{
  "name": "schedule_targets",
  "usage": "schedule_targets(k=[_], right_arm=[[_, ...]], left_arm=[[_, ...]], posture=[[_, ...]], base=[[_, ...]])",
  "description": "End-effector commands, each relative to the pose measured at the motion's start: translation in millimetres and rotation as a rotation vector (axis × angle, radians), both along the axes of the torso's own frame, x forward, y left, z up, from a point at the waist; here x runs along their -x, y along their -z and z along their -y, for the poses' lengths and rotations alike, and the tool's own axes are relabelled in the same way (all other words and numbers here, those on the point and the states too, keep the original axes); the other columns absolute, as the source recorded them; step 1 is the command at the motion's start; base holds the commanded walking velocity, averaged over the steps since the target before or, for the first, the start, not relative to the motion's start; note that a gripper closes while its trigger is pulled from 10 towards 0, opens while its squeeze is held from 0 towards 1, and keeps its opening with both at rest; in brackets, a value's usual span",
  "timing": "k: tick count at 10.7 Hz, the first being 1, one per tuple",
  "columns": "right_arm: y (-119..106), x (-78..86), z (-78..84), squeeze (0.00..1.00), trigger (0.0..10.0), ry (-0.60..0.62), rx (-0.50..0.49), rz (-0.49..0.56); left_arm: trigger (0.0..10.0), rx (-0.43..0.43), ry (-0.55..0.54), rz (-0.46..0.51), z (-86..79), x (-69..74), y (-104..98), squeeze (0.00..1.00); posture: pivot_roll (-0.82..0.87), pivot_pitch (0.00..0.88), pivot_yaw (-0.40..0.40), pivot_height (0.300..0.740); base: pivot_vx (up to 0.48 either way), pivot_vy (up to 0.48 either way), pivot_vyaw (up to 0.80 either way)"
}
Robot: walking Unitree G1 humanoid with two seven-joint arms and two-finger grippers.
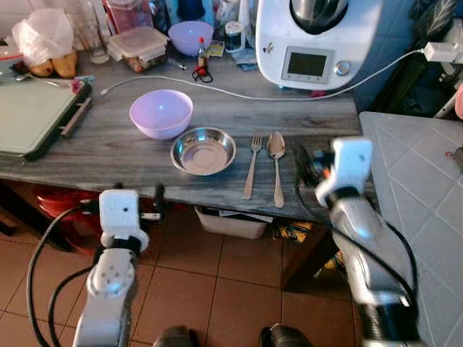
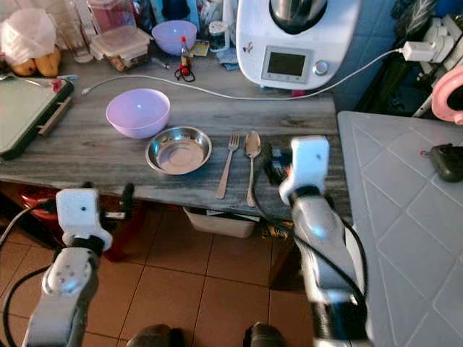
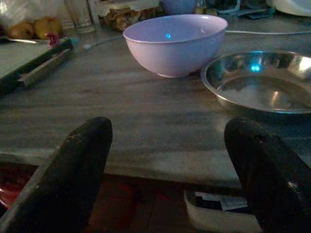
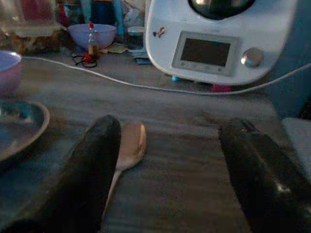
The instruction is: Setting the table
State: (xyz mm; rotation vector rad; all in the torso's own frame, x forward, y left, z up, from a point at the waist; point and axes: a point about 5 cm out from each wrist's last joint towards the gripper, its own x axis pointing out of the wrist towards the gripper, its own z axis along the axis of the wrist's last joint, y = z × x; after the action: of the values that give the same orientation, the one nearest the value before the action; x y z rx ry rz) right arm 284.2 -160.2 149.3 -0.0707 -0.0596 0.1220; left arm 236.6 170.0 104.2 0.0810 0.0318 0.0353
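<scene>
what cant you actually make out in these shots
- Lidded container, left eye view: contents blurred behind the plastic.
- White bag, left eye view: what it wraps is hidden.
- Spoon handle, right wrist view: its far end is out of sight.
- Appliance screen, left eye view: readout too small.
- Bin under the table, left eye view: mostly hidden by the tabletop.

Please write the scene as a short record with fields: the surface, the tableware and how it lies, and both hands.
surface: grey wooden counter
bowl: lilac bowl, upright, behind-left of the steel dish
dish: steel dish, nothing in it
cutlery: fork and spoon side by side, right of the dish
left hand: open, before the counter edge
right hand: open, beside the spoon
</scene>
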Motion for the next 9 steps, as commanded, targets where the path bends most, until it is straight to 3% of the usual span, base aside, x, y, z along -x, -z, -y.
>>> schedule_targets(k=[1, 4, 9], right_arm=[[-5.7, 4.6, -2.8, 0.0, 10.0, -0.03, 0.022, 0.039], [6.7, 10.4, 9.1, 0.0, 10.0, 0.046, 0.056, -0.001], [18.8, 3.0, 17.9, 0.0, 10.0, 0.143, 0.043, -0.054]], left_arm=[[10.0, -0.007, -0.021, -0.003, -5.7, 1.6, 0.0, 0.0], [10.0, -0.004, -0.026, -0.005, -5.4, 1.2, 0.6, 0.0], [10.0, 0.008, -0.001, -0.011, 1.6, 0.3, 2.5, 0.0]], posture=[[0.02, 0.01, 0.014, 0.74], [0.01, 0.008, 0.016, 0.74], [0.01, 0.0, 0.026, 0.74]], base=[[-0.244, 0.0, 0.0], [-0.276, 0.0, 0.0], [-0.289, 0.0, 0.0]])
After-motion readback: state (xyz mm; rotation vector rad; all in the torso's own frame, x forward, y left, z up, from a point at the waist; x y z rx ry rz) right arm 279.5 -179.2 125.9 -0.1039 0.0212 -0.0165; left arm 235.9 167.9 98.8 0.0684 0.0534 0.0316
